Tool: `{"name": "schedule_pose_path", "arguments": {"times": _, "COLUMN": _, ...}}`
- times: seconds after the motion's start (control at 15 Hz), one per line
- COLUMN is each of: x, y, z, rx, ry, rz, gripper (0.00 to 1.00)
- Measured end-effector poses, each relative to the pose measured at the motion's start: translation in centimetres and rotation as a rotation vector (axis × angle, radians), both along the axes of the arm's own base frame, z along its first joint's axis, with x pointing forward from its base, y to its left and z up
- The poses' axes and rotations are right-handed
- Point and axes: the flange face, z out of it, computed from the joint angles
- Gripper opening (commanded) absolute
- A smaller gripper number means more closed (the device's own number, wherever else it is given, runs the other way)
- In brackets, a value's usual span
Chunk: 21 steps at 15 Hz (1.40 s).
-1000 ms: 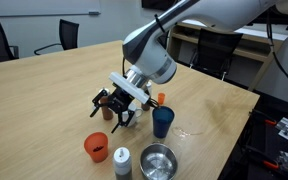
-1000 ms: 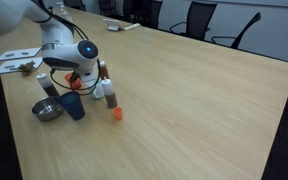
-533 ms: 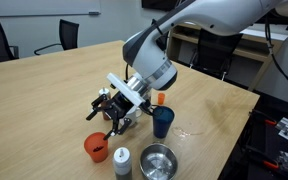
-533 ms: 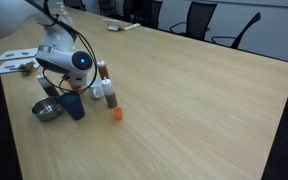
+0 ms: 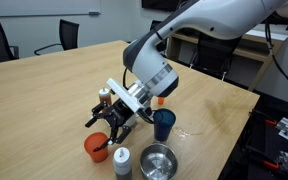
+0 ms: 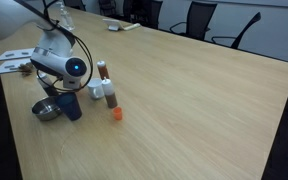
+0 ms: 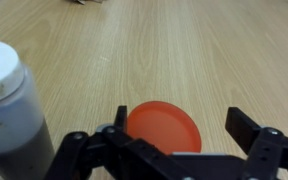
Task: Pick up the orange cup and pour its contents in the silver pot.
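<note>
The fingers (image 7: 249, 130) stand fully released and empty. The orange cup (image 7: 164, 124) sits on the surface (image 7: 184, 50), between and just beneath them. Judged light, stiff, smooth plastic; take opposite walls below the rim, keeping it level.

Front row on the wooden table (image 5: 44, 90): short orange plastic cup (image 5: 95, 148) leftmost, white-topped grey shaker (image 5: 122, 161) just right of it, then the round silver steel pot (image 5: 158, 160); tall dark blue cup (image 5: 163, 123) stands behind the pot, small orange object (image 5: 160, 99) behind that
</note>
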Motion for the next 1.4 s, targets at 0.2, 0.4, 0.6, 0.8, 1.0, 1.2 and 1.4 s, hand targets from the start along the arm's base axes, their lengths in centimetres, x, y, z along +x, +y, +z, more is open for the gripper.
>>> {"name": "schedule_pose_path", "arguments": {"times": 0.2, "x": 0.1, "y": -0.4, "z": -0.2, "rx": 0.006, "ry": 0.012, "rz": -0.022, "gripper": 1.0}}
{"name": "schedule_pose_path", "arguments": {"times": 0.4, "x": -0.1, "y": -0.8, "z": -0.6, "rx": -0.002, "ry": 0.02, "rz": -0.025, "gripper": 1.0}}
{"name": "schedule_pose_path", "arguments": {"times": 0.6, "x": -0.2, "y": -0.8, "z": -0.8, "rx": 0.0, "ry": 0.029, "rz": -0.025, "gripper": 1.0}}
{"name": "schedule_pose_path", "arguments": {"times": 0.8, "x": -0.4, "y": -0.8, "z": -0.9, "rx": 0.007, "ry": 0.039, "rz": -0.021, "gripper": 1.0}}
{"name": "schedule_pose_path", "arguments": {"times": 1.0, "x": -0.4, "y": -0.8, "z": -1.1, "rx": 0.018, "ry": 0.043, "rz": -0.01, "gripper": 1.0}}
{"name": "schedule_pose_path", "arguments": {"times": 1.2, "x": -0.1, "y": -1.0, "z": -1.0, "rx": 0.024, "ry": 0.032, "rz": -0.004, "gripper": 1.0}}
{"name": "schedule_pose_path", "arguments": {"times": 1.4, "x": 0.9, "y": -1.3, "z": -0.1, "rx": 0.023, "ry": -0.022, "rz": 0.005, "gripper": 1.0}}
